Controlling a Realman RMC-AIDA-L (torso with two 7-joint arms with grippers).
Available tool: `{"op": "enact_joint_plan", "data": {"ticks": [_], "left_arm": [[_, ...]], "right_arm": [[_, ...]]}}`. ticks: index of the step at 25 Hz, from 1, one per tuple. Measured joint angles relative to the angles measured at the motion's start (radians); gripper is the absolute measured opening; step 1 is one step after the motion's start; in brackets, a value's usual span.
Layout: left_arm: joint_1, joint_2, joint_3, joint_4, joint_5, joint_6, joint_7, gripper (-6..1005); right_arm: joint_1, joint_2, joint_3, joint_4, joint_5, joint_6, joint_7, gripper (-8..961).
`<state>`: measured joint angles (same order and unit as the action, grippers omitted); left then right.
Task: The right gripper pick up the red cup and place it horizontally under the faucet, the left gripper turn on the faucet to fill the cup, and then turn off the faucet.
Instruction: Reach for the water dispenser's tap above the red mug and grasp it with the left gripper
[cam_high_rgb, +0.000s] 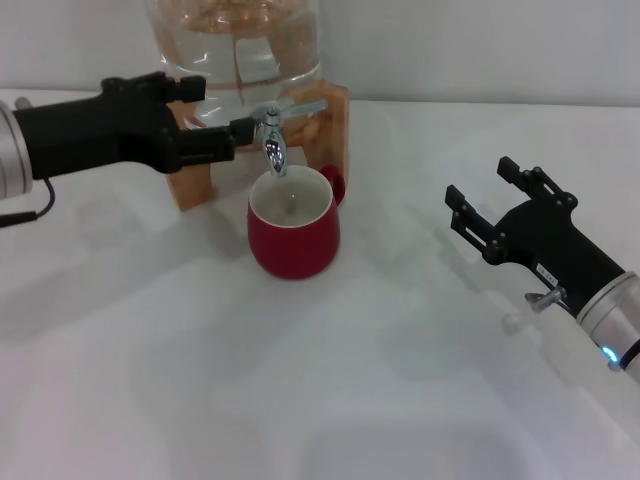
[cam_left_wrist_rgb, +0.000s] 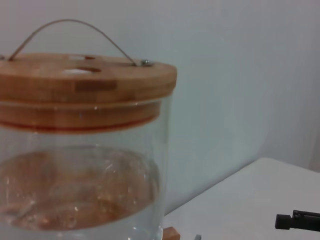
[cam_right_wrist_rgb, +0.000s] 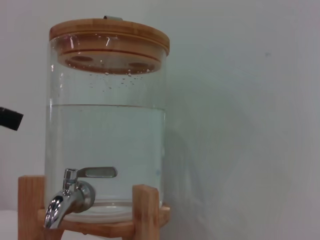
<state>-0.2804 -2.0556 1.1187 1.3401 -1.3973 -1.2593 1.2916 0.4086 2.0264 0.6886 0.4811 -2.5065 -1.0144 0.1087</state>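
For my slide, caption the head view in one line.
Black left claw at the chrome faucet above the upright glossy red ceramic cup; open black right claw waits apart above the white table.

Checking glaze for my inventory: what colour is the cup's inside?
Cream-white inside the red cup, clearest in the head view.

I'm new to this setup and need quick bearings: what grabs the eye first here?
The red cup stands upright on the white table, right under the faucet of a glass water jar. The left end effector reaches to the faucet, while the right end effector waits open, off to the cup's right.
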Motion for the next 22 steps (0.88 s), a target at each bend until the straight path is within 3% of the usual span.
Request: {"op": "enact_joint_plan", "data": {"ticks": [10, 22], "left_arm": [[-0.103, 0.016, -0.019, -0.007, 0.087, -0.026, -0.041, 859], [-0.184, 0.005, -0.014, -0.013, 0.184, -0.04, -0.095, 859]], "right_arm": [[-0.001, 0.0, 0.0, 0.008, 0.0, 0.004, 0.0, 729], [-0.004, 0.001, -0.01, 0.01, 0.0, 0.0, 0.0, 728]]}}
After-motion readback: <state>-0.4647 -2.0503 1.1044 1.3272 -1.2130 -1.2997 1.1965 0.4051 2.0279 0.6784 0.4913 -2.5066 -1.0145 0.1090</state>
